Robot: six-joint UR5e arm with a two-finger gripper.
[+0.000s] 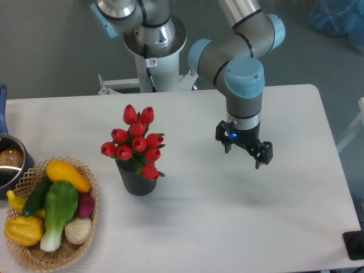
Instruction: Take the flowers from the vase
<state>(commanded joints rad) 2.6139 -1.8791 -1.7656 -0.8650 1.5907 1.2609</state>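
The flowers point(136, 140), a bunch of red tulip buds with green leaves, stand upright in the vase point(137, 179), a small dark ribbed cylinder left of the table's centre. My gripper point(245, 152) hangs over the table well to the right of the flowers, pointing down, roughly level with the vase. Its two black fingers point(263, 154) stand apart with nothing between them. It touches neither the flowers nor the vase.
A wicker basket point(91, 216) holding several vegetables sits at the front left corner. A metal pot point(10, 165) is at the left edge behind it. The robot's base point(154, 40) stands beyond the table's far edge.
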